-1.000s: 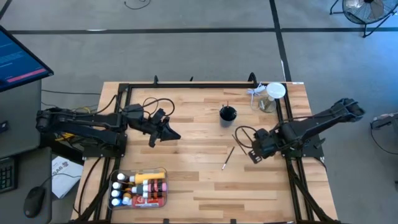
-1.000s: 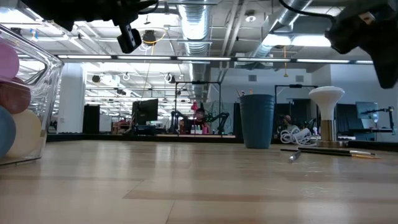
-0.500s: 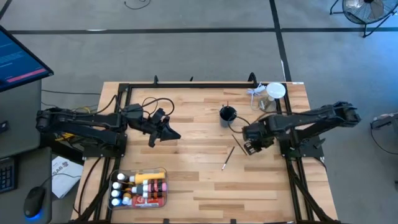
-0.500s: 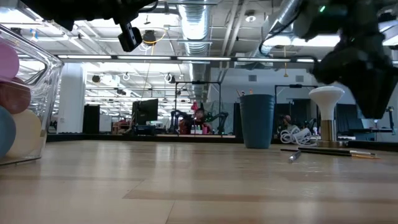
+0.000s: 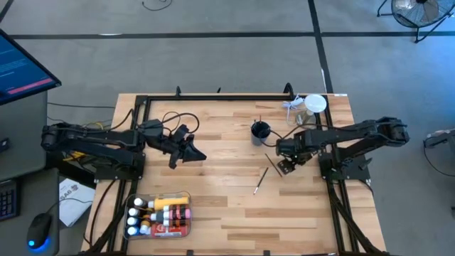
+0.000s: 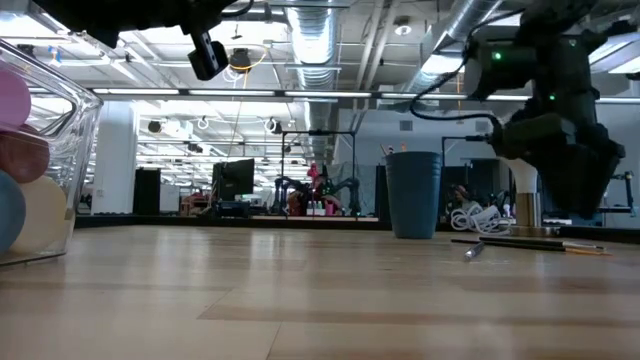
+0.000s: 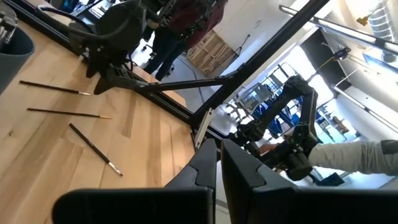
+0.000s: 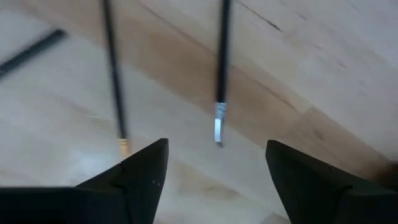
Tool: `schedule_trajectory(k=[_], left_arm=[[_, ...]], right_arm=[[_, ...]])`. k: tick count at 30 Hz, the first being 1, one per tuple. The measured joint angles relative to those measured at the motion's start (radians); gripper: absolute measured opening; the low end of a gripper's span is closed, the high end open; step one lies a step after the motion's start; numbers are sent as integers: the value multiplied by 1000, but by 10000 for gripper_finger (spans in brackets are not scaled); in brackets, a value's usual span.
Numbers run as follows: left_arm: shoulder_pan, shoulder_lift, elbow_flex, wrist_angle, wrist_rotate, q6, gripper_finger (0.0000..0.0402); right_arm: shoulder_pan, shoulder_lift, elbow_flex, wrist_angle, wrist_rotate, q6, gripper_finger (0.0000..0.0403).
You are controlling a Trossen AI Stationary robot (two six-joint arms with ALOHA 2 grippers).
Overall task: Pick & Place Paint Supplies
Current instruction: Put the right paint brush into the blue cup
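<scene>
Since a second ago, the right gripper (image 5: 284, 168) has come down closer to the table, fingers now spread wide over the thin dark-handled brushes (image 8: 221, 68) lying flat on pale wood grain, metal ferrules glinting. Likely lining up a pick. Left gripper (image 5: 196, 153) waits at 9 o'clock, pinched closed, holding nothing.

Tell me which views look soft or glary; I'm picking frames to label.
Right wrist view: the brushes under the open right gripper look blurred. Low view: the clear bin at the edge is soft, and ceiling lights glare. High view: evenly lit and clear.
</scene>
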Motion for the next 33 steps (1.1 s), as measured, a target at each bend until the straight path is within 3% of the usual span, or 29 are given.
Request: schedule_trajectory(k=[9, 33], left_arm=[[0, 0, 0, 8, -1, -28, 0], [0, 0, 0, 14, -22, -26, 0]], right_arm=[[25, -6, -156, 126, -46, 43, 259], [94, -4, -155, 152, 9, 175, 247]])
